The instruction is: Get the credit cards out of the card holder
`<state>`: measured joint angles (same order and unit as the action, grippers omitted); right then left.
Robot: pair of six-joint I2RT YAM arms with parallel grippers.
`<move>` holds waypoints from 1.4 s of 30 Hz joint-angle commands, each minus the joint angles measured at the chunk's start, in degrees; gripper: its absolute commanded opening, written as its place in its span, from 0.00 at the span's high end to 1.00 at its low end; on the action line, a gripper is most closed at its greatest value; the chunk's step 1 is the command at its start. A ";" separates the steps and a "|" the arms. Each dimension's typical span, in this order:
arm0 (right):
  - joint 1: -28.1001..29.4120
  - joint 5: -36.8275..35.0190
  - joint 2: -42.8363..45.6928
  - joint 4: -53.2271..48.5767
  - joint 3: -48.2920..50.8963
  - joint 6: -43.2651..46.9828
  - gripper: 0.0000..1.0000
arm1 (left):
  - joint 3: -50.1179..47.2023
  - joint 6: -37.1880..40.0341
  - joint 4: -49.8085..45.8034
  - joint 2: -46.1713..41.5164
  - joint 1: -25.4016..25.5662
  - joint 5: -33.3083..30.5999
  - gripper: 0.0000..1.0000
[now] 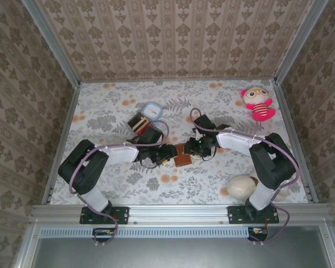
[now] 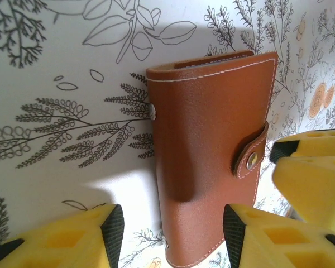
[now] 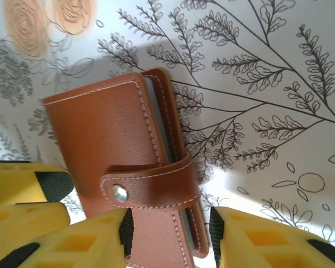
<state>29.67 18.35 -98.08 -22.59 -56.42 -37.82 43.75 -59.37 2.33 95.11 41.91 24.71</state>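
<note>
Currently the card holder [image 1: 183, 156] lies flat on the floral table [image 1: 117, 178], mid-table btwn the two arms. It is closed, w/ the strap [image 2: 255, 148] over the cover and the snap stud [image 3: 119, 193] fastened. Pale inner leaves [image 3: 156, 111] show at the open edge; no cards are out.

Left gripper [image 2: 173, 226]: jaws spread over one end of the holder, nothing pinched. Right gripper [image 3: 167, 230]: jaws likewise spread, one finger either side of the strap end. Contact w/ the leather cannot be confirmed on either side.

Step in hand (judgement): secure the holder, then undo the snap. Recs:
- One gripper closes across the covers, well away from the strap, and pins the holder down.
- The other takes the strap at its free tip and peels upward, not sideways; otherwise the holder probably skids on the smooth cloth.
- Fingers of both arms sit close together, so clash risk; move one arm at a time.
- Leather looks stiff, so the snap may need a firm pull.
</note>
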 commanded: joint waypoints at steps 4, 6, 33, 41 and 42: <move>0.30 0.53 -3.27 0.04 -0.75 -0.19 0.60 | 0.34 -0.32 2.19 1.97 -1.04 2.55 0.48; 0.32 0.89 -3.78 0.42 -0.64 -0.28 0.60 | 0.46 -0.27 3.11 2.52 -1.38 3.34 0.48; 0.39 1.88 -3.96 0.72 -0.82 0.23 0.63 | 1.85 0.87 5.32 6.32 -1.92 4.88 0.70; 2.66 -7.09 -0.67 -5.26 -4.57 3.77 0.60 | 1.93 3.01 2.33 6.05 -1.85 3.28 0.84; 3.29 -8.37 -0.83 -6.12 -5.35 4.13 0.59 | 1.95 3.04 2.24 6.05 -1.87 3.28 0.84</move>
<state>31.31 15.44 -100.60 -24.03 -58.94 -35.88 45.19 -58.04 6.52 99.70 39.77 29.56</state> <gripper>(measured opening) 0.407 0.165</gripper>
